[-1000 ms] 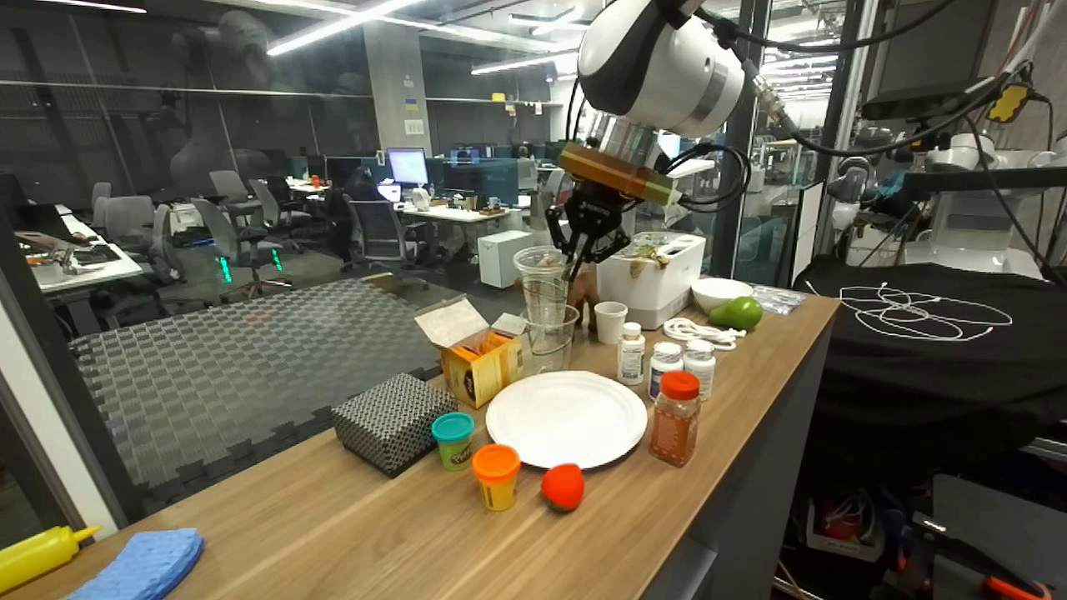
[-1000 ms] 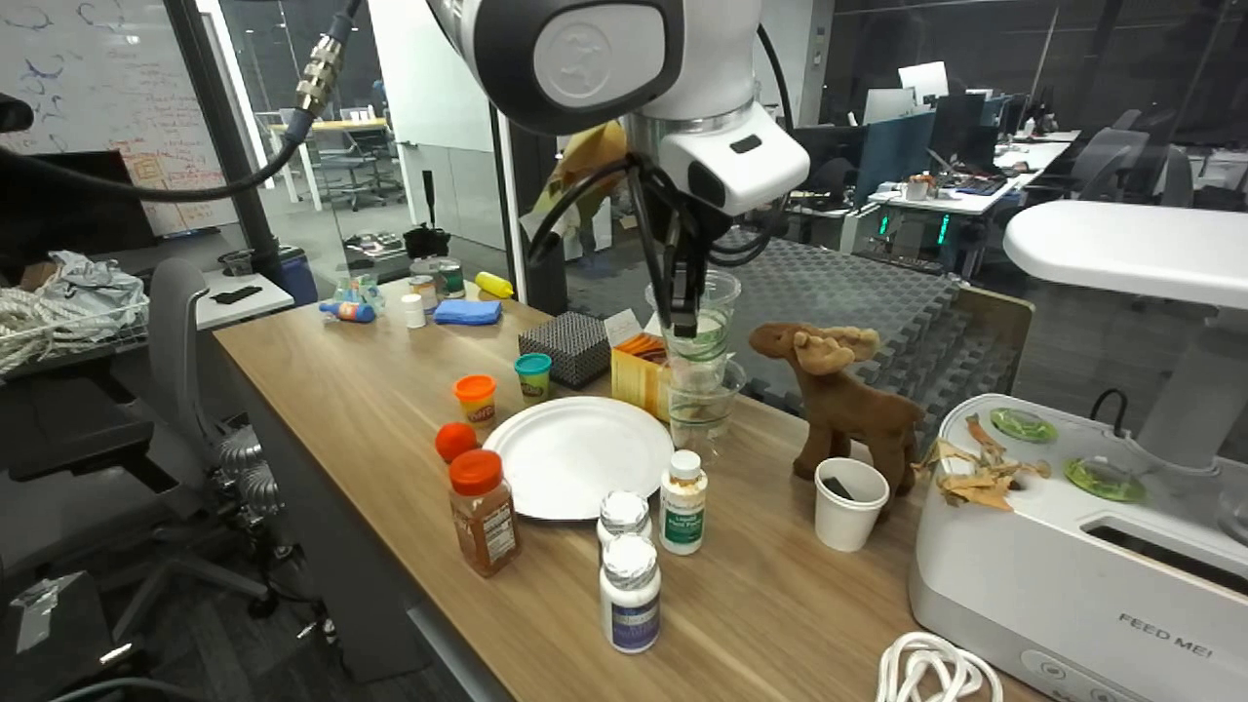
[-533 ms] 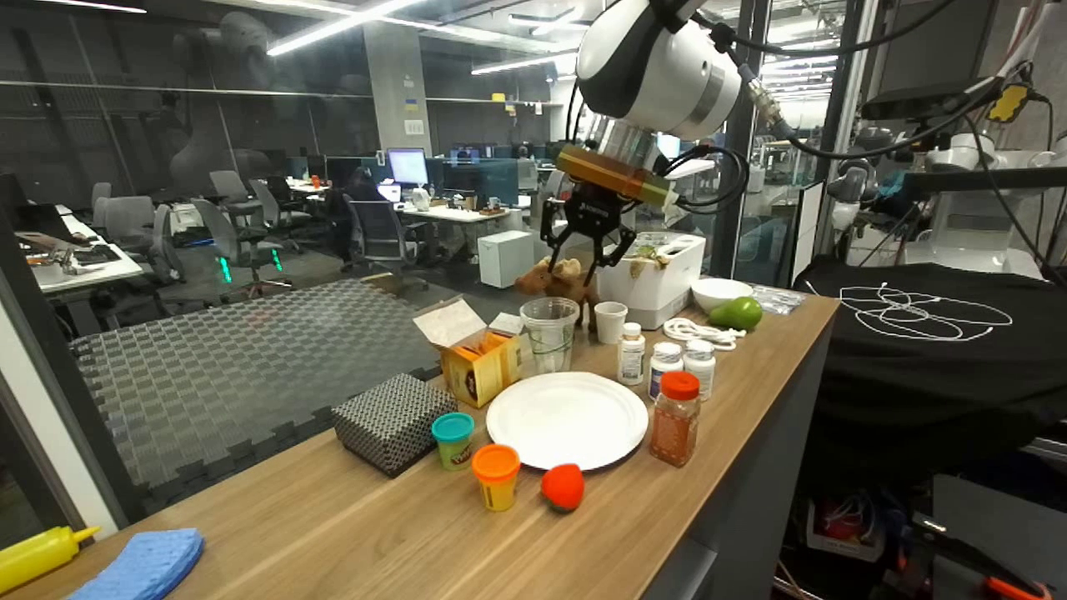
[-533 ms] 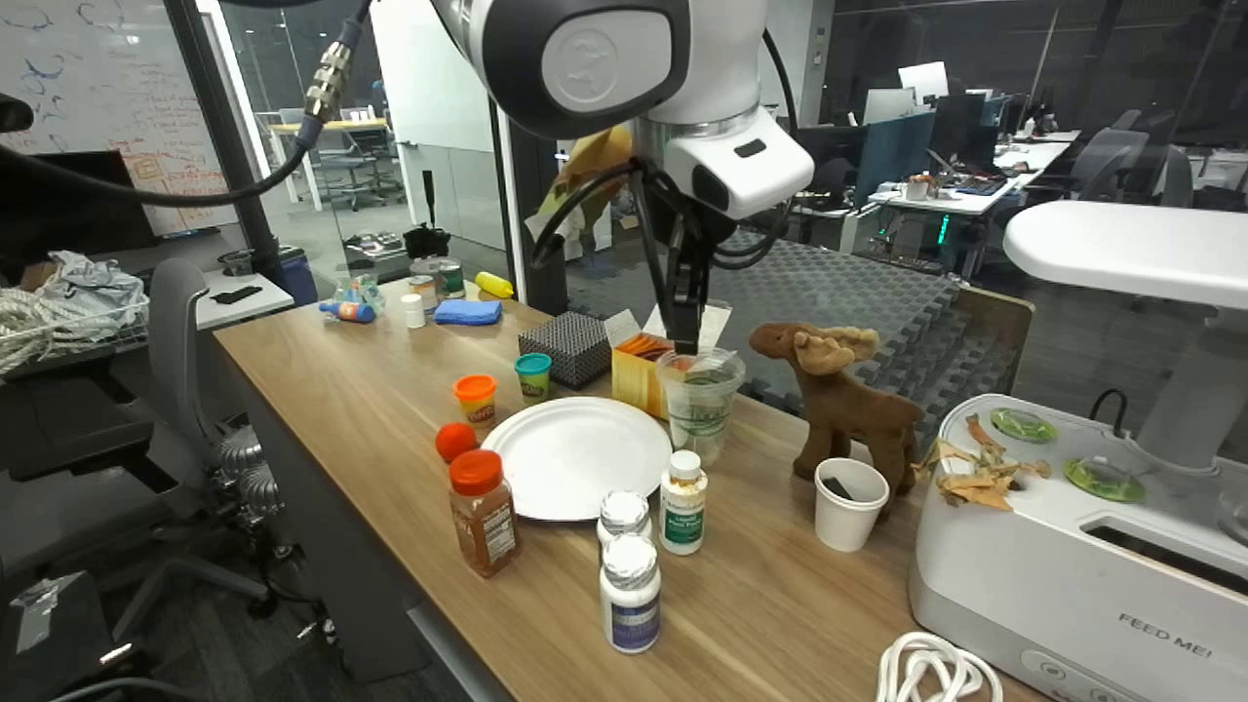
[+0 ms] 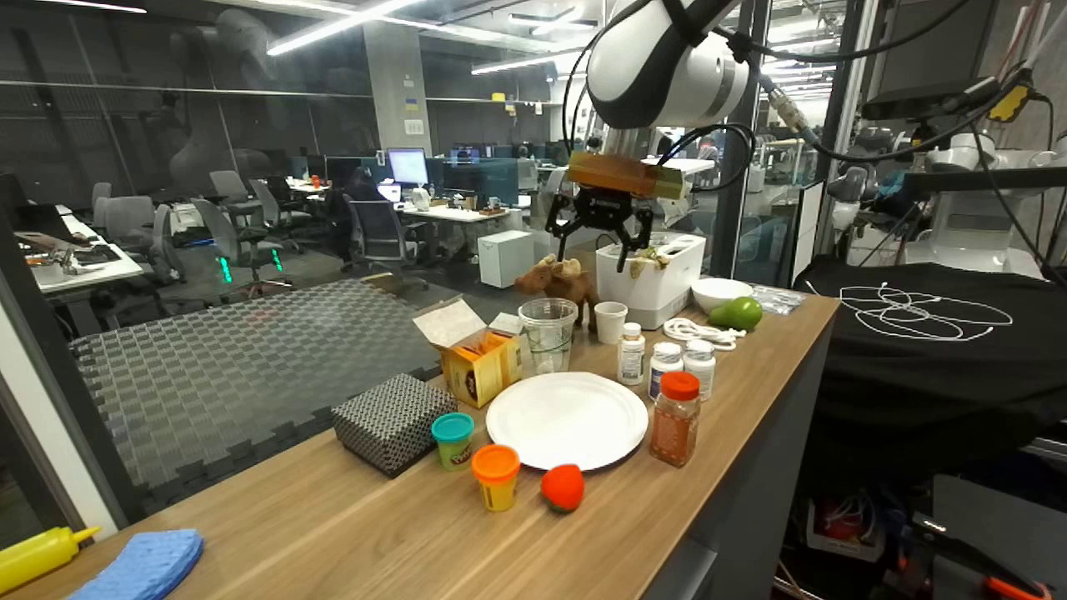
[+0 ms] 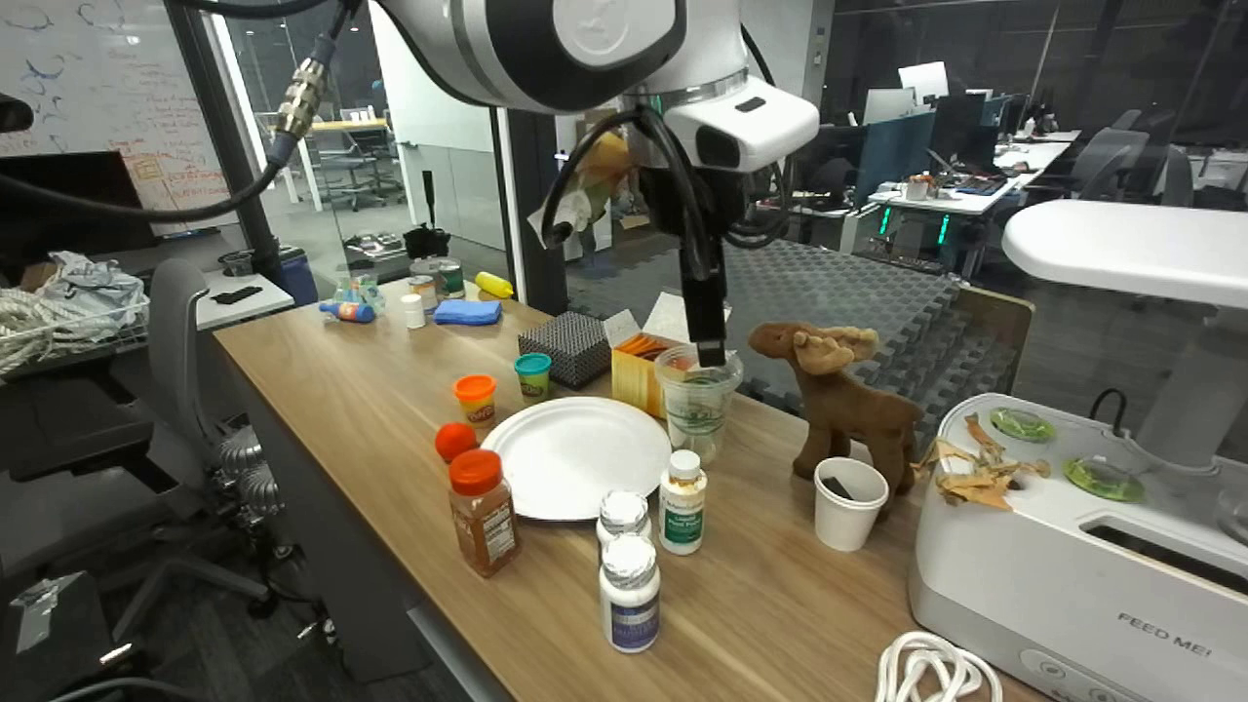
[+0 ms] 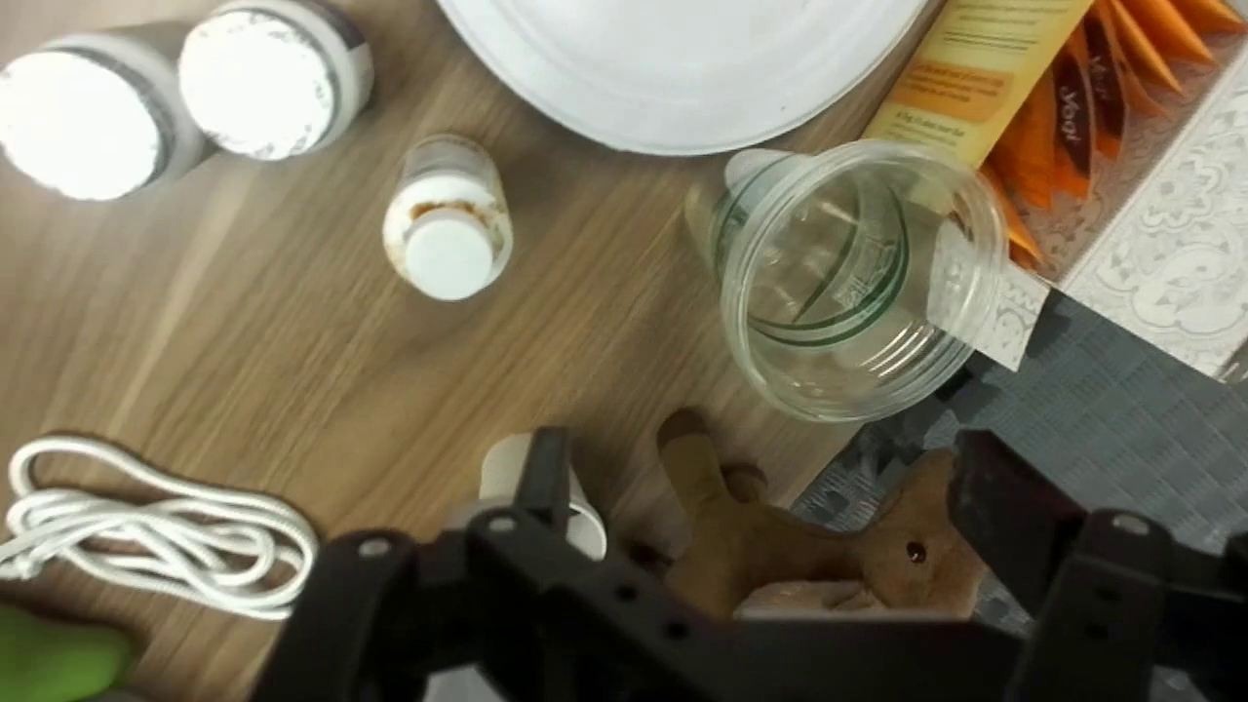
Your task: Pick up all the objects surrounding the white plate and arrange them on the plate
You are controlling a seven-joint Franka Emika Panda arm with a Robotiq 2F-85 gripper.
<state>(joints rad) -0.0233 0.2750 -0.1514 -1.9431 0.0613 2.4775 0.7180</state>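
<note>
The white plate (image 5: 567,421) is bare on the table. Around it stand a clear plastic cup (image 6: 697,405), an open yellow tea box (image 5: 477,371), a black patterned box (image 5: 396,421), a teal-lidded tub (image 5: 454,442), an orange-lidded tub (image 5: 497,477), a red ball-like object (image 5: 563,487), a red-lidded spice jar (image 5: 676,421), a white bottle (image 7: 448,219) and two white pill bottles with foil-like tops (image 6: 631,595). My gripper (image 5: 591,260) hangs above and behind the cup, its fingers wide apart and holding nothing. In the wrist view the toy moose shows beneath the open jaws.
Behind the cup are the brown toy moose (image 6: 853,419), a paper cup (image 6: 850,502) and a tall white appliance (image 5: 654,275). A coiled white cord (image 7: 166,531), a green fruit (image 5: 738,313) and a white bowl (image 5: 718,292) lie farther along. A blue sponge (image 5: 142,567) is at the opposite end.
A second ago my shut gripper held a clear cup over another one. It has opened, the held cup has dropped into the lower one, and the hand has tilted more upright.
</note>
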